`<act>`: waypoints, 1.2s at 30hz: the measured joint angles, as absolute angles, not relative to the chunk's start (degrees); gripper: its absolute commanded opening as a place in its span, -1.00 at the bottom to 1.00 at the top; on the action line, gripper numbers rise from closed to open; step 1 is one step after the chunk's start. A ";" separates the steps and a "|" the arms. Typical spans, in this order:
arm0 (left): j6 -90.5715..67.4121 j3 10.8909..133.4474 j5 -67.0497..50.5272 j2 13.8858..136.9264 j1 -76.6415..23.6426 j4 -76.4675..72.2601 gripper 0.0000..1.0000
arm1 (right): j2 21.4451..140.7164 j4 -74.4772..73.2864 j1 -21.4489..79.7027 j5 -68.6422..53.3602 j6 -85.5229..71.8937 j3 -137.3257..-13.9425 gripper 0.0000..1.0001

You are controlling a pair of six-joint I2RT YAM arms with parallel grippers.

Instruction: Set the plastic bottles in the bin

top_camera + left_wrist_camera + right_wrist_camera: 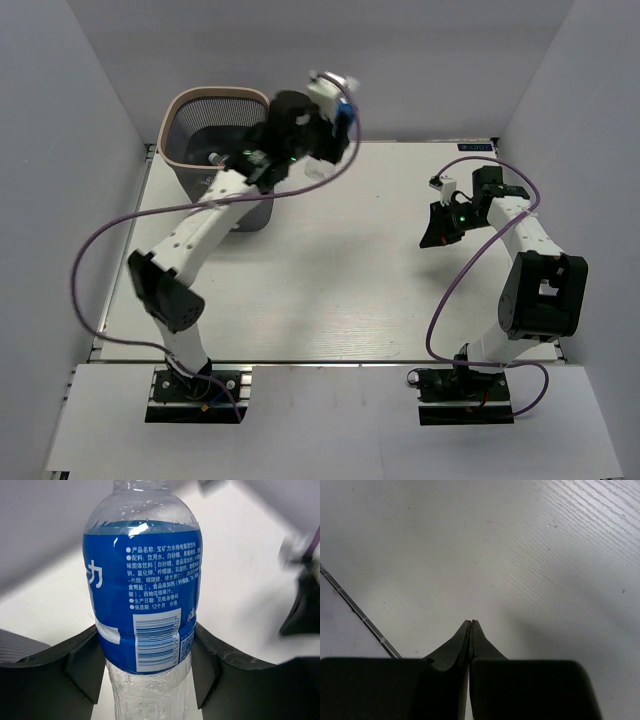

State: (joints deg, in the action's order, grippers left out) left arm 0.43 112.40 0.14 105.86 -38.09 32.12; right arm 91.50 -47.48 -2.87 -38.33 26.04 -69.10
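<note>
The left tool (150, 666) is clamped on a clear plastic bottle (145, 595) with a blue label, one dark finger (75, 665) pressed against each side of the bottle just below the label's middle. The label carries white Chinese print and a barcode, and droplets cling inside the clear plastic above and below it. In the top view the left tool (325, 110) is raised near the middle of the worktop's far edge, holding the bottle (335, 95) in the air just to the right of the bin (200, 120). The bin is a dark mesh basket with a pale beige rim, standing at the worktop's far left corner; the left arm crosses in front of its near right side. The right tool (430, 238) hangs over the right part of the worktop, well apart from the bin. Its wrist view shows the right tool (471, 630) clenched with nothing in it, fingertips touching above the bare white worktop (520, 555).
</note>
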 measured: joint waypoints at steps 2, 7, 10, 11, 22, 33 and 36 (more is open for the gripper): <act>-1.08 113.56 2.28 100.86 -36.49 29.50 -0.63 | 91.50 -47.37 -2.85 -38.30 26.00 -69.10 -1.00; -4.19 113.71 12.97 91.66 -29.95 24.93 -0.61 | 91.44 -46.59 -2.79 -38.28 26.09 -69.08 -1.00; -5.10 112.29 18.06 89.36 -25.39 23.81 -0.56 | 91.29 -46.09 -2.57 -38.30 26.15 -68.82 -1.00; -5.26 112.07 19.94 89.27 -23.92 23.88 -0.52 | 91.15 -46.06 -2.52 -38.30 26.15 -68.58 -1.00; -6.46 109.60 24.36 97.12 -14.00 26.81 1.00 | 91.09 -47.22 -2.11 -38.87 28.95 -68.51 -0.10; -4.58 89.73 -11.88 82.35 -17.61 18.26 1.00 | 81.41 -42.63 -2.11 -34.61 24.08 -68.34 0.81; -4.54 79.40 -18.76 76.25 -19.16 17.56 1.00 | 79.37 -41.12 -2.13 -32.36 22.41 -68.29 0.81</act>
State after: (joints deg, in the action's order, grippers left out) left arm -4.54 79.40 -18.76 76.25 -19.16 17.56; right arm 79.37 -41.12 -2.13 -32.36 22.41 -68.29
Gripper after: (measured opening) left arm 0.997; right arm 0.904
